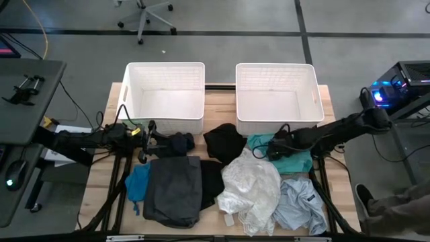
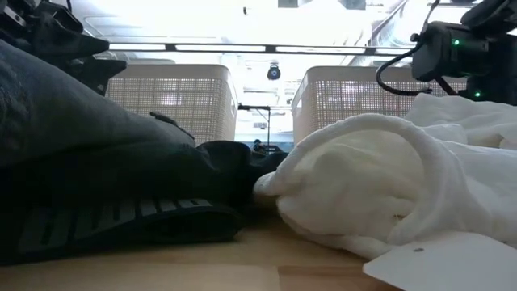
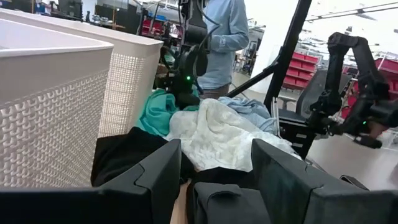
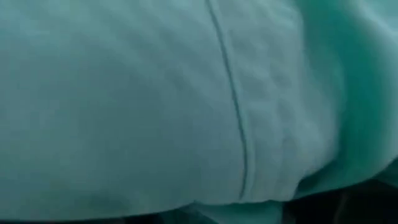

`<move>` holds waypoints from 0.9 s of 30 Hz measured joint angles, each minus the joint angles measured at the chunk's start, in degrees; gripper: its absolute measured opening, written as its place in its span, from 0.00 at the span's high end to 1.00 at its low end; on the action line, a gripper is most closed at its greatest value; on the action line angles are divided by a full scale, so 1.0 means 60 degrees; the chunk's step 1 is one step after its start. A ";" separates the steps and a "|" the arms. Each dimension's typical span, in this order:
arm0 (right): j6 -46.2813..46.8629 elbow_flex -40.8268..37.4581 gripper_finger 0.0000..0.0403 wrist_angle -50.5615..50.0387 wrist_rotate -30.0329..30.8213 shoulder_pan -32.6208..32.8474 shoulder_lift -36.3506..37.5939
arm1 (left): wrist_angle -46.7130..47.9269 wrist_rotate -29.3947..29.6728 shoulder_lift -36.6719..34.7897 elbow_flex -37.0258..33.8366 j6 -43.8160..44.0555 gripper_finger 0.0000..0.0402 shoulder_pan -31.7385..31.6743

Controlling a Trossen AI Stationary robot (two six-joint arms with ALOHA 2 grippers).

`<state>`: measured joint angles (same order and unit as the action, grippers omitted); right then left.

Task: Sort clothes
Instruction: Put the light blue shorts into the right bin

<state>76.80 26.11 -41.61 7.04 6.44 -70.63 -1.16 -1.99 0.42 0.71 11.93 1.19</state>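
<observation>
Clothes (image 1: 222, 188) are heaped on the table (image 1: 101, 175) before two baskets (image 1: 164, 94). The right gripper (image 1: 274, 149) is pressed into the teal garment (image 4: 155, 106), jaw state untellable. The left gripper's (image 3: 214, 180) jaws are held apart beside the navy garment (image 1: 180, 142).

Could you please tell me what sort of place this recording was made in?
Probably a robotics lab or workshop: a bare grey concrete floor, a wheeled office chair, red storage bins on shelving beyond the wooden table, and a person in a pale blue shirt.

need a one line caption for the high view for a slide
Both white baskets sit empty while the right gripper reaches onto the teal garment and the left gripper hovers by the navy one.
</observation>
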 joint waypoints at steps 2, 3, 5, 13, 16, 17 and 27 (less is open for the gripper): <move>0.0071 -0.0037 0.40 0.0142 0.0350 0.0062 -0.0133 | 0.0001 -0.0003 -0.0002 0.0000 0.0002 0.54 0.0000; 0.0056 -0.0034 0.44 0.0077 0.0587 0.0130 -0.0150 | -0.0002 0.0010 0.0001 0.0000 0.0002 0.54 -0.0003; -0.0013 0.0096 0.54 -0.0129 0.1038 0.0278 -0.0202 | 0.0001 0.0006 -0.0003 0.0000 0.0005 0.54 0.0000; -0.0026 0.0607 0.93 -0.0513 0.1051 0.0755 -0.0253 | 0.0000 -0.0009 0.0004 0.0000 0.0005 0.54 0.0000; 0.0022 0.1379 0.92 -0.1504 0.0423 0.0930 -0.0302 | 0.0001 -0.0016 0.0004 0.0000 0.0003 0.54 0.0000; 0.0017 0.1756 0.92 -0.1897 0.0390 0.0997 -0.0284 | -0.0001 -0.0015 0.0004 0.0000 0.0005 0.54 0.0000; -0.0821 0.6822 0.93 -0.5617 0.0653 0.1260 -0.0260 | -0.0095 -0.0072 0.0004 0.0007 0.0532 0.54 0.0000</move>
<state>71.87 67.04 -75.31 10.96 14.00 -72.19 -1.73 -2.43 0.45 0.75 15.13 1.19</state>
